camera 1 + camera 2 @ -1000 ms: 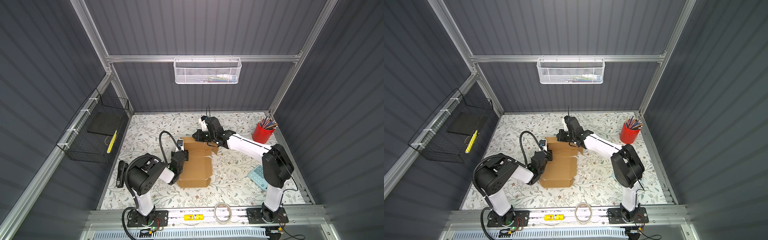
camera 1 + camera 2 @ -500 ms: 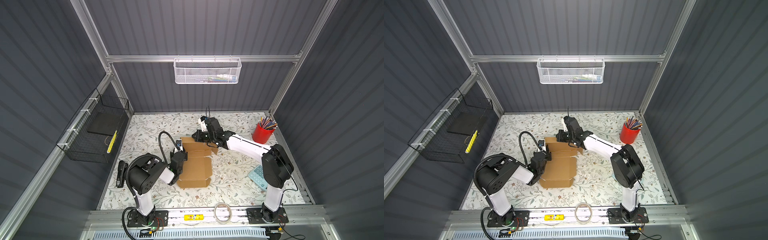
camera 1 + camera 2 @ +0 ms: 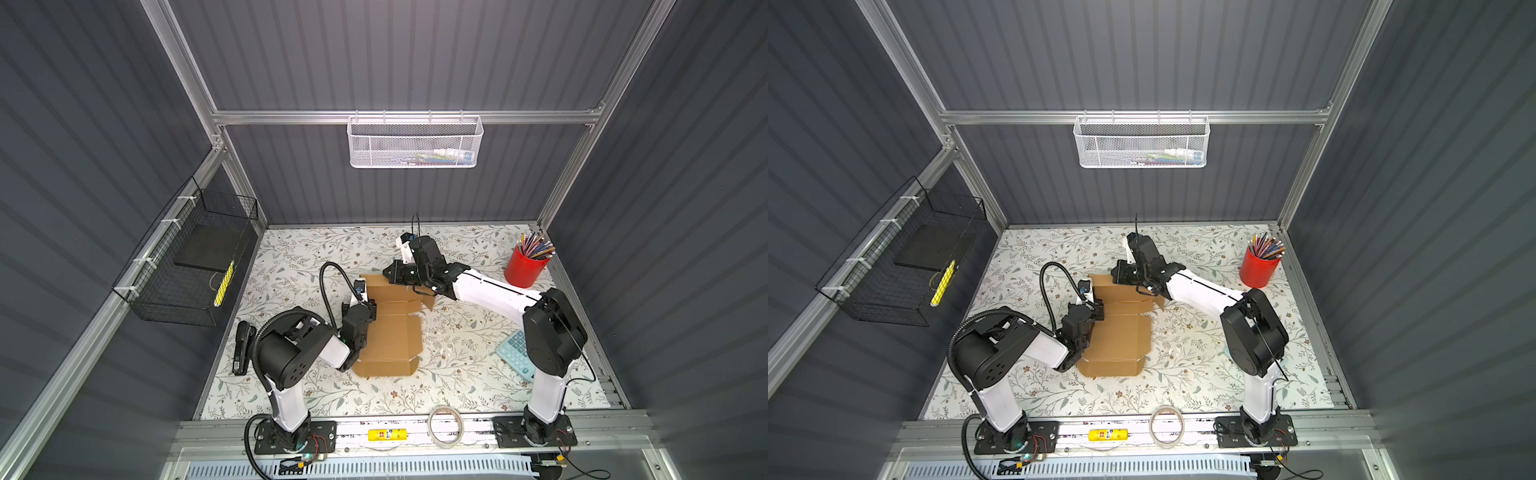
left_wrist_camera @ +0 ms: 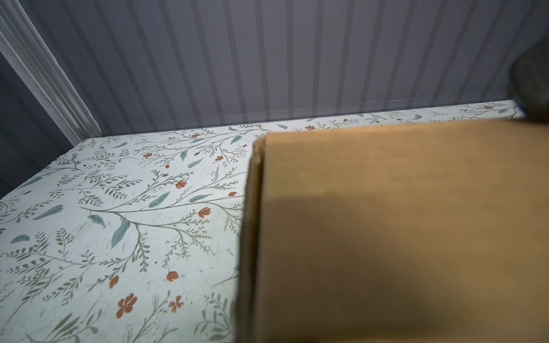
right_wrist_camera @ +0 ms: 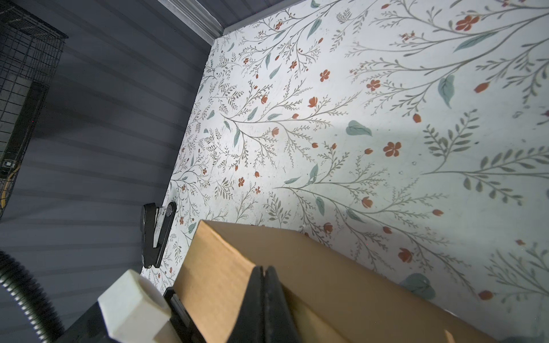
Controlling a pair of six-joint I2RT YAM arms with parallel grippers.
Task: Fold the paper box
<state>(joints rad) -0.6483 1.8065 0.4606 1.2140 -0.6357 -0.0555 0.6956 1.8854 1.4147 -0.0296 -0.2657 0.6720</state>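
Observation:
The paper box (image 3: 392, 336) (image 3: 1119, 332) is a brown cardboard sheet, partly folded, lying mid-table in both top views. Its back panel (image 5: 341, 297) stands raised. My right gripper (image 3: 388, 275) (image 5: 264, 268) is at that back edge, its fingers pressed together with the cardboard pinched between them. My left gripper (image 3: 371, 309) (image 3: 1098, 309) sits at the box's left edge. Cardboard (image 4: 386, 222) fills the left wrist view and the jaws are out of sight there, so a pinch on the wall cannot be made out.
A red pencil cup (image 3: 525, 270) stands back right, a teal calculator (image 3: 514, 353) by the right arm's base. A black stapler (image 3: 243, 347) lies at the left edge. A tape roll (image 3: 445, 420) is on the front rail. A black wire basket (image 3: 191, 266) hangs on the left wall.
Hardly anything has moved; both grippers stay at the box's edges, and the left one has edged slightly along the left side.

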